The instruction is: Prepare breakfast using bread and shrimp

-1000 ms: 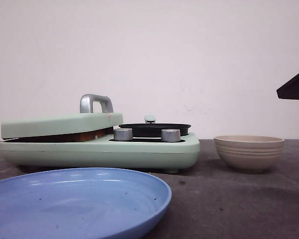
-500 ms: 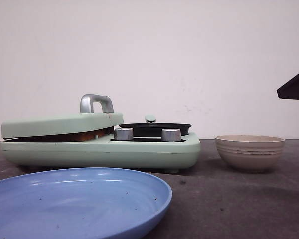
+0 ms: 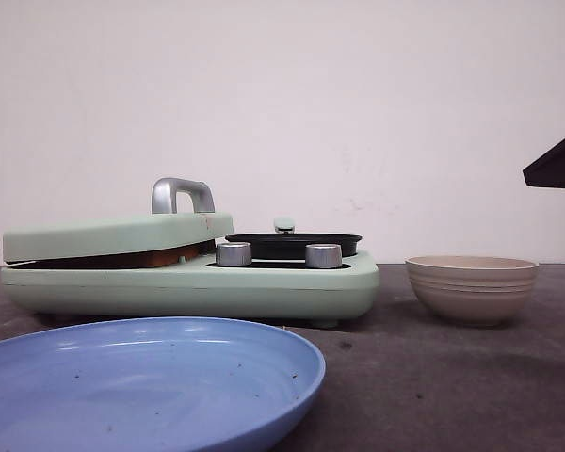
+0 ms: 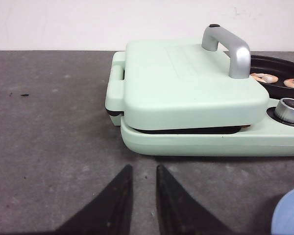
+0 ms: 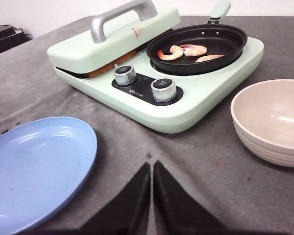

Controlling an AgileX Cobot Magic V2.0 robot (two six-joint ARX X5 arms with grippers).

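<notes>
A mint-green breakfast maker [image 3: 188, 273] sits on a dark grey table [image 3: 433, 377]. Its hinged lid [image 4: 186, 83], with a silver handle [image 3: 181, 194], rests almost shut over the bread [image 5: 110, 67], of which only a brown crust edge shows in the gap. At 3 o'clock from the lid, a small black pan [image 5: 198, 46] holds three pink shrimp [image 5: 186, 51]. Two silver knobs [image 5: 144, 83] sit in front of the pan. A beige bowl [image 3: 471, 287] stands at 3 o'clock from the appliance; a blue plate [image 3: 141, 381] lies at 6 o'clock. The left pincer [image 4: 139, 171] hovers over bare table, tips slightly parted, grasping nothing. The right pincer [image 5: 151, 169] is clenched, empty.
</notes>
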